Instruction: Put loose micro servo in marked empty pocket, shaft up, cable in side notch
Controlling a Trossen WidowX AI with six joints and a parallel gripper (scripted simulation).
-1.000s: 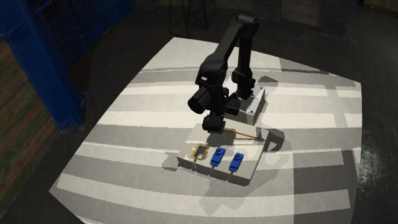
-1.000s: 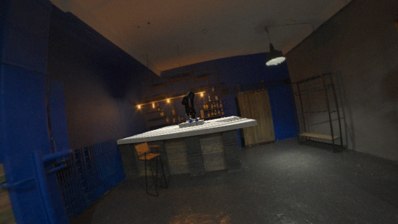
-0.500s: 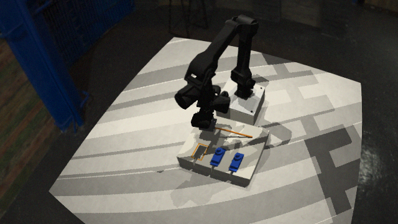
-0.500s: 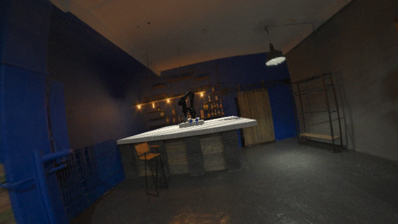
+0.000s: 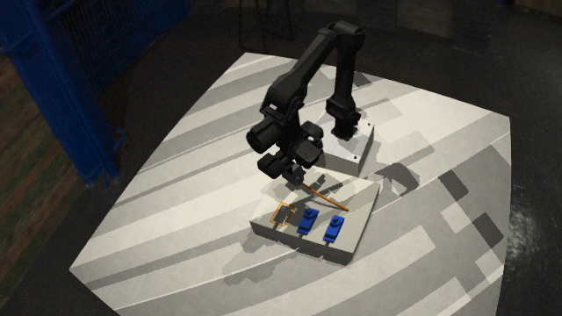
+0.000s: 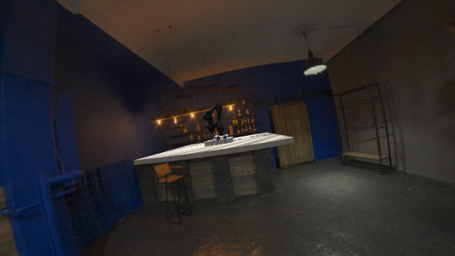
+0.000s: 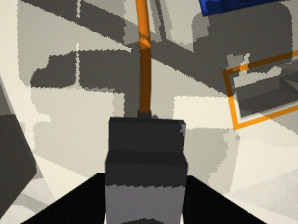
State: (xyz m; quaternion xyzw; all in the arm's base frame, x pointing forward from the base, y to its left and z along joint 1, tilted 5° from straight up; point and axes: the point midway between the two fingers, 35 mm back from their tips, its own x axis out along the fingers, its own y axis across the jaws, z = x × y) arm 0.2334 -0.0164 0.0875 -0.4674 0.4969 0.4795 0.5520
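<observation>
My gripper [image 5: 293,175] [image 7: 144,184] is shut on the loose micro servo [image 7: 145,163], a dark grey block seen between the fingers in the wrist view. Its orange cable [image 5: 325,198] [image 7: 143,43] trails out over the deck. I hold it in the air above the back left part of the grey deck [image 5: 351,228]. The empty pocket with an orange outline [image 5: 276,219] [image 7: 234,106] lies at the deck's front left, below and in front of the gripper.
The arm's base stands on a grey block [image 5: 351,149] behind the deck. The table [image 5: 176,219] has grey and white stripes and dark floor around its edges. In the exterior view the arm [image 6: 213,122] is small and far off.
</observation>
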